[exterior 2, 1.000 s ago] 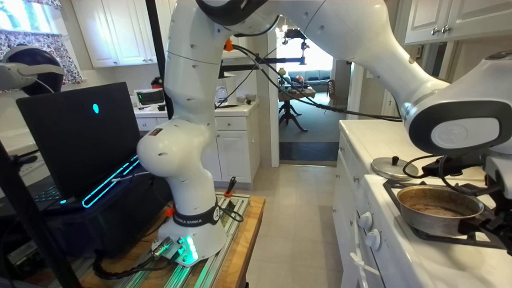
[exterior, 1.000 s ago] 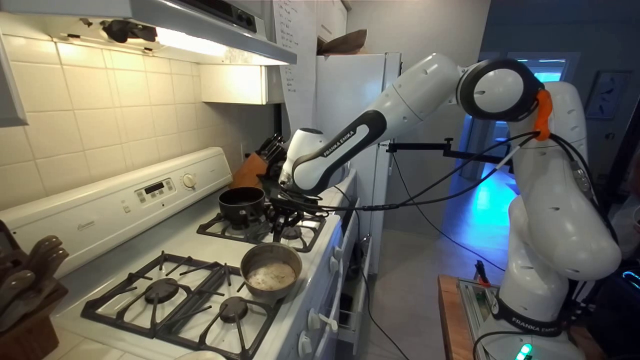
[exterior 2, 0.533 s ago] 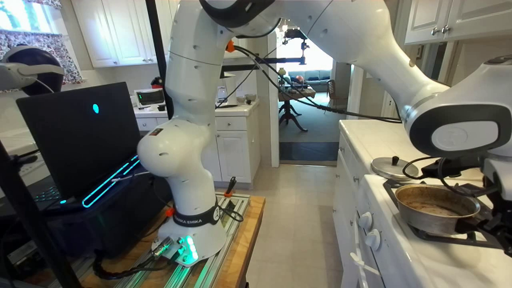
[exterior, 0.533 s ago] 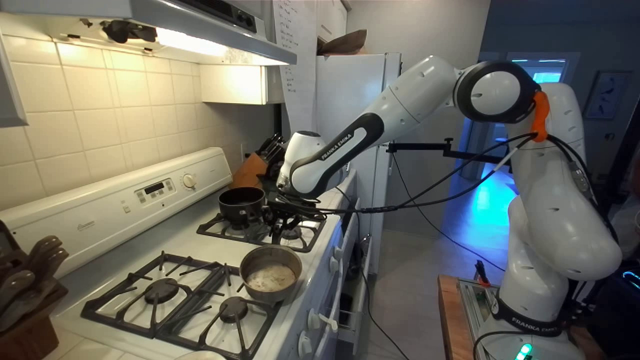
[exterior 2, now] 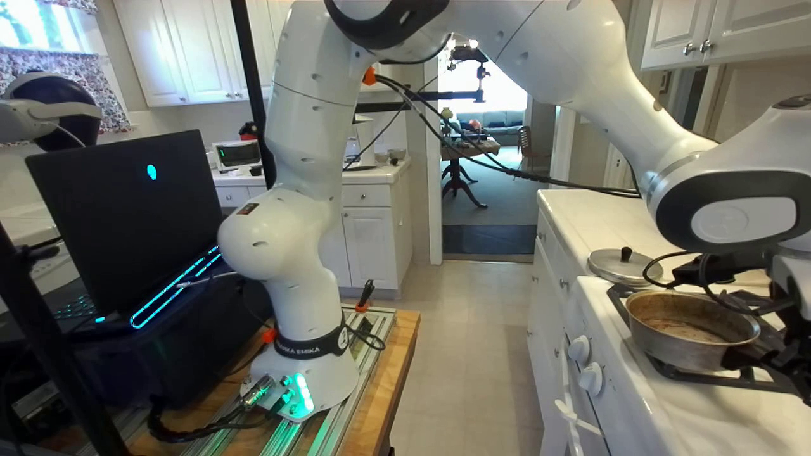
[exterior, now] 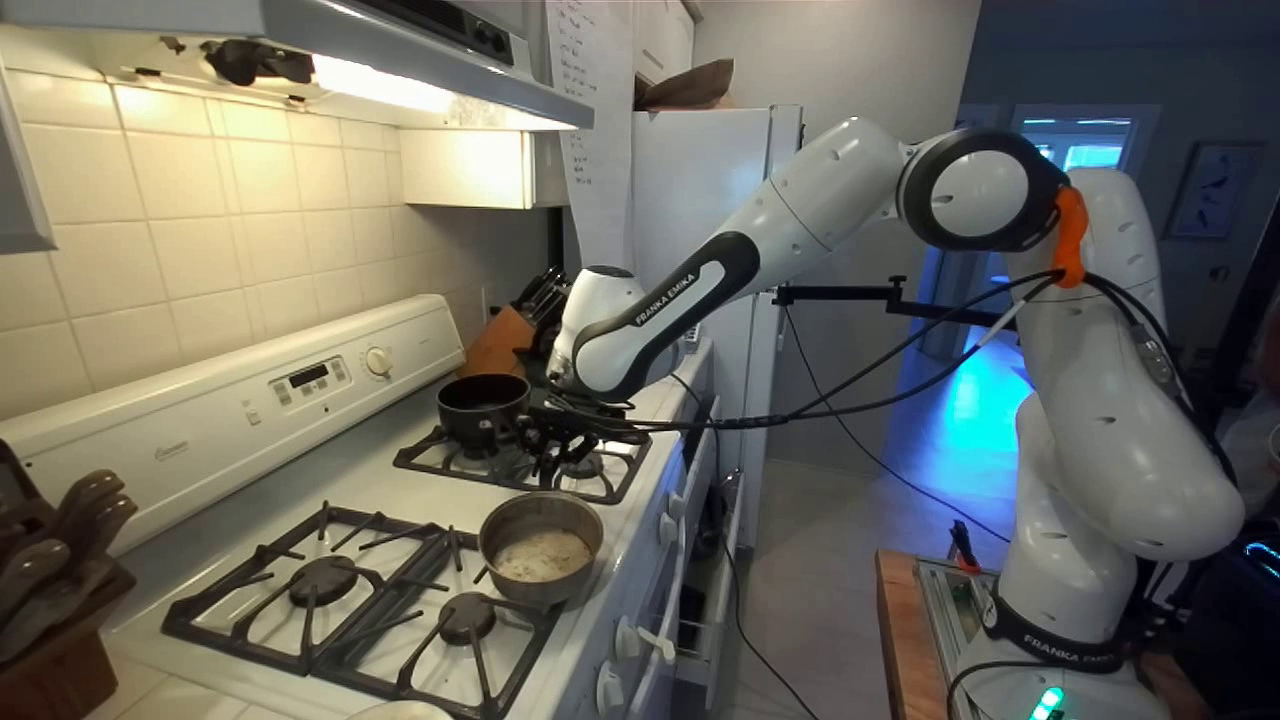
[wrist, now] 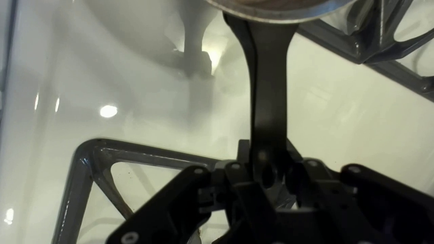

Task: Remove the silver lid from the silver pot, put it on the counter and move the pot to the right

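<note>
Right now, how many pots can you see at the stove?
2: the silver pot, held by its handle in the tool, near the front edge of the stove; the black pot, toward the rear. The arm may hide more.

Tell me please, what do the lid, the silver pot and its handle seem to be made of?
Lid: metal, polished, judging by its smooth silvery shine.
Silver pot: likely metal too, grey and duller outside, brown-stained inside.
Handle: smooth black without metallic gleam, so probably plastic; coated metal possible.
</note>
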